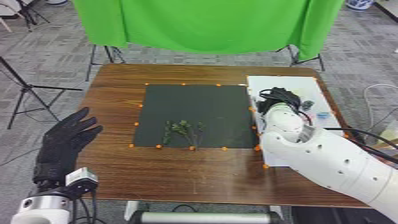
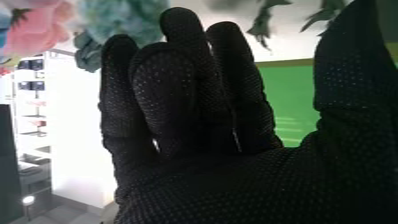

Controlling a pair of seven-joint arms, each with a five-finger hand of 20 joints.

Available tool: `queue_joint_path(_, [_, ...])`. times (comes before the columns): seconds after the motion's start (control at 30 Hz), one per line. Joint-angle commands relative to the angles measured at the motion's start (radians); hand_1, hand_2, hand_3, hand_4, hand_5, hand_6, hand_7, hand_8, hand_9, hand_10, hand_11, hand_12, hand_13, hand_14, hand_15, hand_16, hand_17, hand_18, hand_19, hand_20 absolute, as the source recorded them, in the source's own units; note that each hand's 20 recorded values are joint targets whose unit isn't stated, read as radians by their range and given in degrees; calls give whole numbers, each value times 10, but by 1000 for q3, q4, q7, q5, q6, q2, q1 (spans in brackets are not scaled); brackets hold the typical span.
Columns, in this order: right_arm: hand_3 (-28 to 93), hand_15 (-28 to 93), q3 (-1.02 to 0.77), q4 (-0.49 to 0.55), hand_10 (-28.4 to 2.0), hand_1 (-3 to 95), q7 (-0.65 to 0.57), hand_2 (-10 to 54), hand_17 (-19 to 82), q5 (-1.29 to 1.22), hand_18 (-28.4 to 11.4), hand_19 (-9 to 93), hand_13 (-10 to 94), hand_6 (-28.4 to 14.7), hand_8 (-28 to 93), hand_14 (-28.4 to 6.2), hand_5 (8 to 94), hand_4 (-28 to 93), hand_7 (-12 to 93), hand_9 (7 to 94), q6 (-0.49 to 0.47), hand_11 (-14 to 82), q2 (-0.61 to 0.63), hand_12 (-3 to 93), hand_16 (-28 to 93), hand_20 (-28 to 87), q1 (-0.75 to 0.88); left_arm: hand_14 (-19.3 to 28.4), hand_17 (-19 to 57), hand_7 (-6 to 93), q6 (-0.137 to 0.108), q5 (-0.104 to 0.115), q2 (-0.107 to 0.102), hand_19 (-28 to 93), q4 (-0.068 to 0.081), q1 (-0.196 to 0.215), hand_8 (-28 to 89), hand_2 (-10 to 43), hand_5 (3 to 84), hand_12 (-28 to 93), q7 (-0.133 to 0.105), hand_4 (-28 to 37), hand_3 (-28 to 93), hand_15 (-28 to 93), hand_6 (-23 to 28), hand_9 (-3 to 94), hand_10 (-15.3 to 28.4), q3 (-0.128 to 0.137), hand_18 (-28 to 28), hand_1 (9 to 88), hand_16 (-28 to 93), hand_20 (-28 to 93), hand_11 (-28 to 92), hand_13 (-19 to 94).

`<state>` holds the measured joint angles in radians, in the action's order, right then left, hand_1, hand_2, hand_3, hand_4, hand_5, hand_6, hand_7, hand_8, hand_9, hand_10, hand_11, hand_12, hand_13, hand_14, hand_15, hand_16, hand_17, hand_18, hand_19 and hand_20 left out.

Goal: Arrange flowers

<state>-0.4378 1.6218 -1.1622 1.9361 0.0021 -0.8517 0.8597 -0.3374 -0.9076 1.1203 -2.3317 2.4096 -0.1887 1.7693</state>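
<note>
Lying on the mat: green stems (image 1: 184,131), slightly fanned, at its near middle.
Mat (image 1: 191,102): dark, flat on the bench (image 1: 178,180).
Long axis: near to far.
Pointing: leafy tops toward the far side of the bench, thin ends toward the mat's near edge; the middle stem tips a little left.
Board (image 1: 293,84): white, to the right of the mat, carrying a dark clump (image 1: 307,105) and a pale blue piece (image 1: 322,115), both too small to name.
Right robot hand (image 1: 278,96): over the board, fairly wide, fingers mostly straight and thumb apart.
Flowers: a pink one (image 2: 35,30) and a blue-green one (image 2: 120,20), in the right wrist view.
Left robot hand (image 1: 60,150): at the left edge of the bench, wide, fingers stretched forward.
Cloth (image 1: 209,25): green, hanging beyond the far edge.
</note>
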Motion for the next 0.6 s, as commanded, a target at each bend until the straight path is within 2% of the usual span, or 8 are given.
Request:
queue_joint_path(0.03, [809, 772, 14, -37, -207, 287, 3, -93, 411, 5, -241, 932, 725, -83, -137, -110, 604, -251, 229, 689, -31, 328, -40, 162, 142, -38, -10, 265, -92, 163, 2, -2, 3, 610, 4, 6, -110, 61, 396, 85, -3, -208, 830, 542, 106, 354, 196, -3, 227, 249, -115, 7, 279, 268])
queue_joint_path(0.07, [809, 773, 8, -36, -207, 287, 3, -93, 411, 7, -241, 932, 724, -83, -137, -110, 604, -251, 230, 688, -37, 329, -38, 162, 142, -39, -4, 265, -92, 163, 2, -2, 3, 610, 3, 1, -110, 61, 396, 84, 2, -207, 830, 542, 106, 354, 195, -5, 227, 248, -115, 7, 279, 268])
queue_joint_path(0.23, [810, 772, 14, -47, -208, 288, 4, -94, 409, 4, -241, 932, 723, -84, -137, -111, 608, -252, 230, 686, -51, 329, -43, 162, 142, -40, 12, 266, -93, 163, 1, 2, 0, 610, 6, 0, -110, 61, 396, 84, -5, -208, 830, 542, 106, 354, 195, -3, 226, 248, -115, 7, 279, 267])
queue_joint_path(0.37, [814, 773, 22, -69, -206, 298, 17, -95, 409, 9, -241, 932, 721, -82, -135, -110, 626, -253, 237, 688, -67, 332, -62, 162, 141, -43, 19, 266, -93, 163, 4, 0, -1, 610, 8, -6, -110, 60, 396, 84, -2, -208, 831, 541, 106, 354, 196, -3, 227, 249, -115, 7, 280, 267])
queue_joint_path(0.5, [819, 772, 53, -80, -199, 320, 28, -95, 408, 12, -240, 932, 722, -73, -138, -108, 651, -257, 245, 700, -56, 343, -74, 164, 139, -44, 13, 266, -92, 163, 9, -2, -2, 610, 9, -13, -110, 60, 395, 84, 4, -207, 831, 541, 106, 354, 196, -2, 227, 249, -115, 7, 280, 268])
queue_joint_path(0.6, [822, 765, 52, -92, -182, 349, 27, -95, 413, -8, -235, 932, 736, -57, -141, -99, 688, -263, 254, 740, -69, 357, -87, 168, 138, -39, 21, 266, -93, 163, 13, -3, -3, 610, 10, -14, -110, 60, 395, 84, 5, -209, 830, 542, 106, 354, 196, 0, 227, 249, -115, 7, 279, 268])
